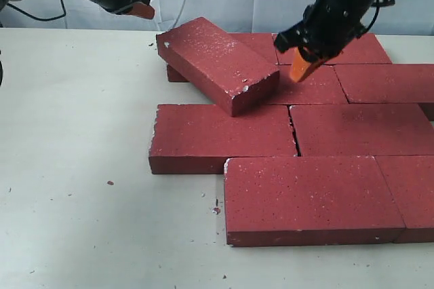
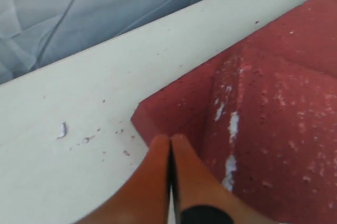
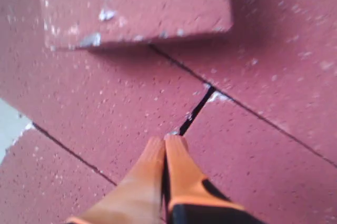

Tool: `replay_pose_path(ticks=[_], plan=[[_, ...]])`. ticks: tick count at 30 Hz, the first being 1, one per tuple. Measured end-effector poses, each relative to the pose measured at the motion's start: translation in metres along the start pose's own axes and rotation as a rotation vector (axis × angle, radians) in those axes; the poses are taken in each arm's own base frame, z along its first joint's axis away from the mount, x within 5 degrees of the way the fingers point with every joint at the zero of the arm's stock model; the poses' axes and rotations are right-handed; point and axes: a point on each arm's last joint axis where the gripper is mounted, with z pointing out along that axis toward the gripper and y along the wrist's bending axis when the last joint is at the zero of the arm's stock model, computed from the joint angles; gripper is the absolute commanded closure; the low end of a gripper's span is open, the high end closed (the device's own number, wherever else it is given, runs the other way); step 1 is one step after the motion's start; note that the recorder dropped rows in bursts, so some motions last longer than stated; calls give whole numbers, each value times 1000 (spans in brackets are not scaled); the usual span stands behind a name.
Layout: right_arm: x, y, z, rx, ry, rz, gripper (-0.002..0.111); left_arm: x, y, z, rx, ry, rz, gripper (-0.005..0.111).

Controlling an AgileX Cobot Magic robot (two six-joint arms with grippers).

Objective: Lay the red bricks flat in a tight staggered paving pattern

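Pale table (image 1: 68, 167) carries red bricks (image 1: 298, 197) (one tilted atop others).

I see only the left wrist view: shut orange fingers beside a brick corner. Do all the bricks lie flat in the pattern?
Observer: No. In the exterior view one brick lies askew on top of the others, at the back left.
Operator: Where is the right gripper?
Observer: The right gripper, shut and empty, is over the paving, right of that brick.
Operator: Is the paving tight?
Observer: Not fully: a dark gap splits the middle row.
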Motion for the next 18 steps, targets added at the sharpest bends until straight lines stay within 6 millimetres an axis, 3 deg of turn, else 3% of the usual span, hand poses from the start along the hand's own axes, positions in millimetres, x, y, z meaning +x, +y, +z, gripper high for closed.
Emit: replay_pose_path(ticks=[3,8,14,18], plan=[[8,8,16,-24,59,-35,109,0,-4,2,28,-4,11,107],[5,23,25,-33,62,-86,109,10,-2,20,37,18,4,107],[-3,26,31,-13,6,-100,109,20,-5,38,49,50,6,107],[-13,19,47,10,-75,-80,109,21,-13,42,71,70,15,107]])
